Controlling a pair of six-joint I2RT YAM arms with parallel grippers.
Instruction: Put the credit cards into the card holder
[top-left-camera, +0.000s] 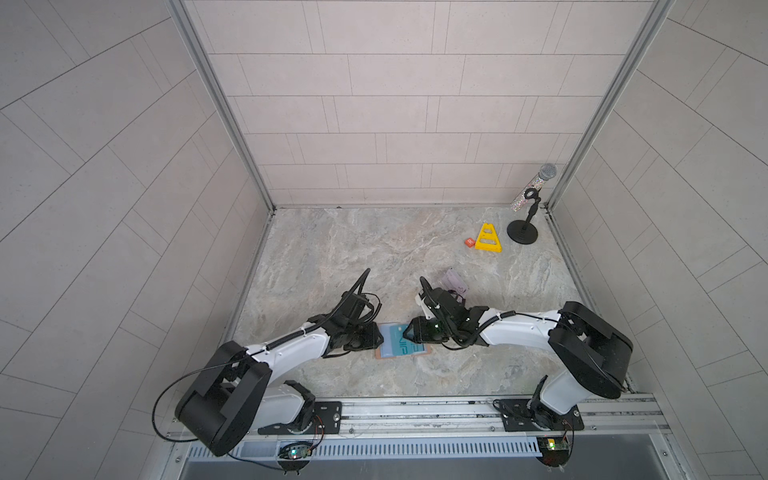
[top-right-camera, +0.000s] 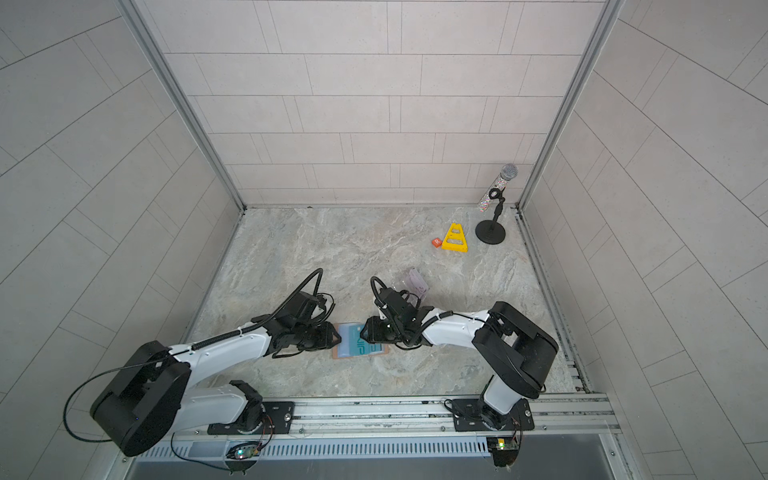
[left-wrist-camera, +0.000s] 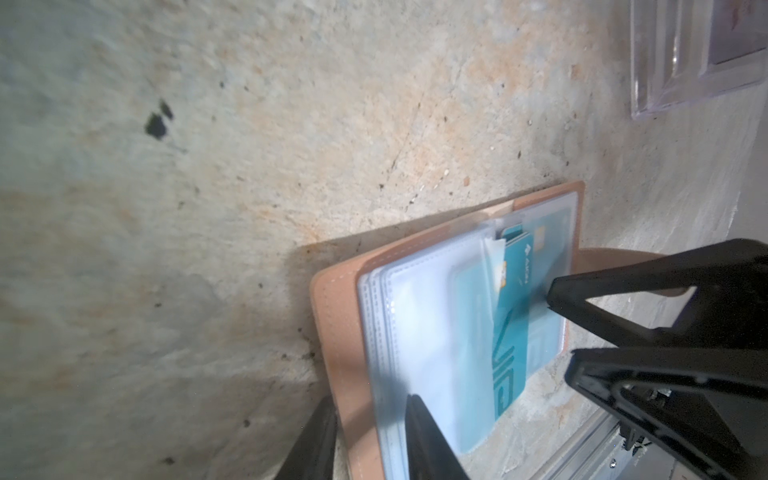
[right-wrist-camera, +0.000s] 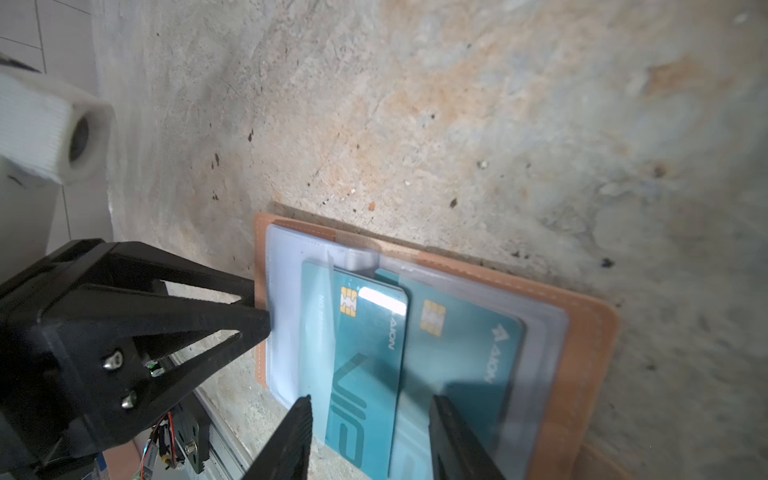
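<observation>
The card holder (top-left-camera: 392, 351) (top-right-camera: 351, 351) lies open on the marble table, with its tan cover (left-wrist-camera: 336, 316) under clear sleeves (right-wrist-camera: 286, 345). My left gripper (left-wrist-camera: 370, 401) (top-left-camera: 380, 338) is shut on its cover edge and sleeve stack. A teal VIP credit card (right-wrist-camera: 365, 365) (left-wrist-camera: 513, 316) sits partly inside a sleeve, with a second teal card (right-wrist-camera: 465, 345) beneath plastic. My right gripper (right-wrist-camera: 372, 399) (top-left-camera: 409, 332) is open, its fingers either side of the VIP card without touching it. Pale lilac cards (top-left-camera: 455, 282) (top-right-camera: 415, 280) stand behind in a clear stand (left-wrist-camera: 685, 54).
A yellow triangular piece (top-left-camera: 488, 239), a small orange block (top-left-camera: 469, 242) and a microphone on a black stand (top-left-camera: 523, 230) occupy the back right corner. Walls enclose three sides. A metal rail (top-left-camera: 415, 411) runs along the front edge.
</observation>
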